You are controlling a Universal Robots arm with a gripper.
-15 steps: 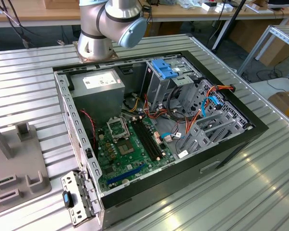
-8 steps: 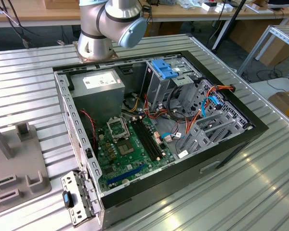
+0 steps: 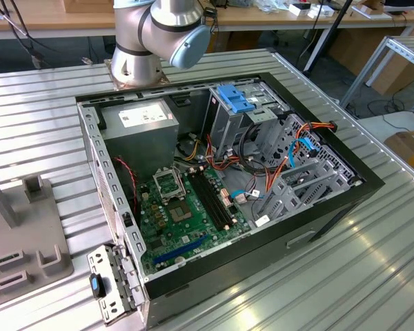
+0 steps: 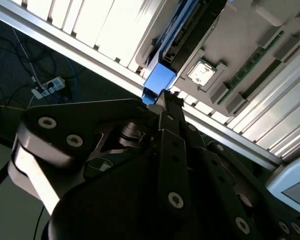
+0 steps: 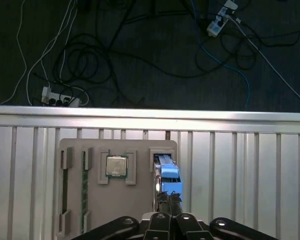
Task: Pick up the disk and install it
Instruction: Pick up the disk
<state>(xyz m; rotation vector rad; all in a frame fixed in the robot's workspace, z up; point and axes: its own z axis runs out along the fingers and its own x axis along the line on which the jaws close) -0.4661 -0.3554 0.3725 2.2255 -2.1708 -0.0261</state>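
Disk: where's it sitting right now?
In the first wrist view the disk sits in a slot of the grey holder tray, beside the square chip, with the gripper right at it.

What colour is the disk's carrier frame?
The carrier frame is bright blue; it shows best in the first wrist view.
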